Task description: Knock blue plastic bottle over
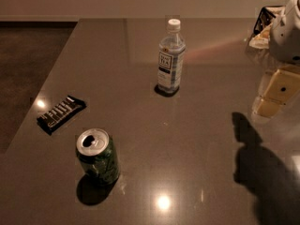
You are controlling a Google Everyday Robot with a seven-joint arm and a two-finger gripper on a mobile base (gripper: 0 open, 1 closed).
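Overhead, the dark glossy surface (197, 139) filled most of the frame, with brown floor (28, 69) at upper left. The bottle (170, 60) stood upright at upper centre, well apart from the gripper (276, 95) at the right edge; whether the gripper was open could not be told.

Honestly, nothing readable here. The blue plastic bottle (170, 55) has white lettering on its label's dark panel, and the dark snack wrapper (61, 113) has pale print, but I can't make out either. The claw (271, 100) hangs at the right edge, over the surface (197, 139).
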